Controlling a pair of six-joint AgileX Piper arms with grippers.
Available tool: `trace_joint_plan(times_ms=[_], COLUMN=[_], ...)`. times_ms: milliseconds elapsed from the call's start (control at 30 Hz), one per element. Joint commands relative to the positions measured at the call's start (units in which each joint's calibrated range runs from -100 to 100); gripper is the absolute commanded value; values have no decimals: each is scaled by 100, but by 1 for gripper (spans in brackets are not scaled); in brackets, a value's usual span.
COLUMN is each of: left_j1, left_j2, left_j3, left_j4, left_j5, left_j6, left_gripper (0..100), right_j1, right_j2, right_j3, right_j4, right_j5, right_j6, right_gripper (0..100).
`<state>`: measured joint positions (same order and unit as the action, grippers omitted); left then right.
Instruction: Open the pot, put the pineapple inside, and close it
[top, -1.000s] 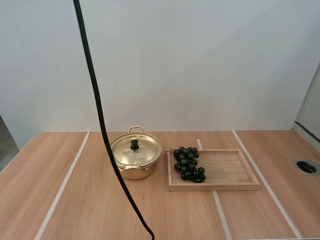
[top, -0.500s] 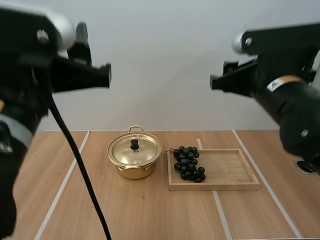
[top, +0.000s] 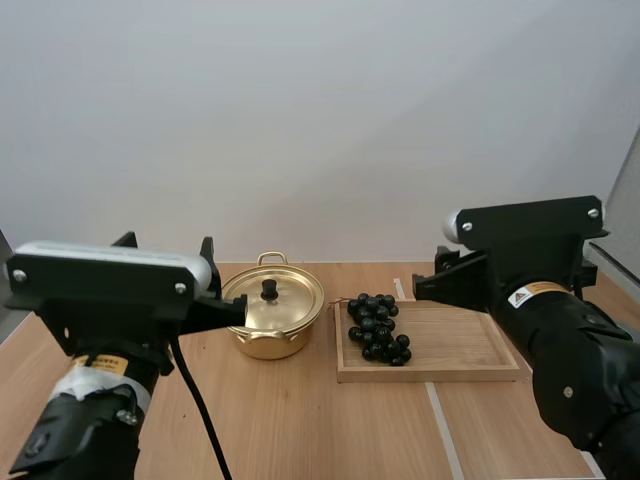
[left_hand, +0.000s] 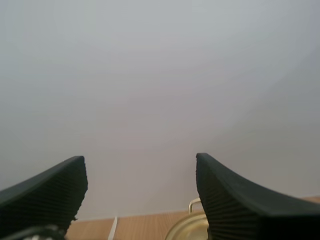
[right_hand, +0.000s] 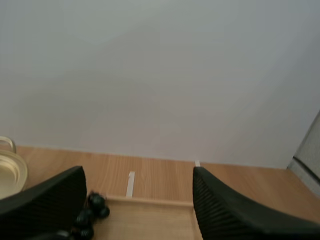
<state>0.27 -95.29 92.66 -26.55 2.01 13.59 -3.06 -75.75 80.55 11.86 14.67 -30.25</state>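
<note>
High view: the brass-coloured pot (top: 270, 325) sits on the counter (top: 300, 420) at the middle of the frame, a little left of centre. Its lid (top: 285, 305) is on, with the black knob (top: 269, 289) upright in the middle. Just right of it is a wooden tray (top: 450, 345), with a bunch of dark grapes (top: 377, 327) at its left end, near the pot but not touching it. (I see no pineapple, so I take the grapes for the fruit.) My left arm (top: 110, 285) fills the lower left and my right arm (top: 530, 250) the right side, both above the counter.

Left wrist view: my left pincer (left_hand: 139, 160) is spread wide and holds nothing. The pot's rim and one loop handle show beside the right-hand finger.

Right wrist view: my right pincer (right_hand: 137, 171) is also spread wide and empty, aimed over the tray's far rim, with grapes beside one finger and the pot's edge beyond them.

The lid looks thin, stiff, light and smooth, so I judge the knob the one sure hold, and a pinch on the domed metal would likely slip. The grapes look light, bumpy and loosely hung. I would close gently across the middle of the cluster and expect it to sag and swing.
</note>
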Motion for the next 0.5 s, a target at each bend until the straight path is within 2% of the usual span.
trace_joint_plan(times_ms=[0,133,333,467], left_j1=[-79,-162,-162,-152], left_j2=[-36,-236,-393,-393], left_j3=[500,734,734,734], left_j4=[-256,-608,-752,-538], left_j5=[-705,-735,182,1036], left_j6=[-51,-51,-86,-66], left_gripper=[100,100,100,100], right_j1=[-28,-45,-183,-183], right_j2=[-50,-50,-50,-50], right_j3=[136,315,773,1373], right_j4=[-388,-766,-525,-444], right_j5=[545,527,237,-764], right_j6=[-28,-28,5,5], right_gripper=[100,100,100,100])
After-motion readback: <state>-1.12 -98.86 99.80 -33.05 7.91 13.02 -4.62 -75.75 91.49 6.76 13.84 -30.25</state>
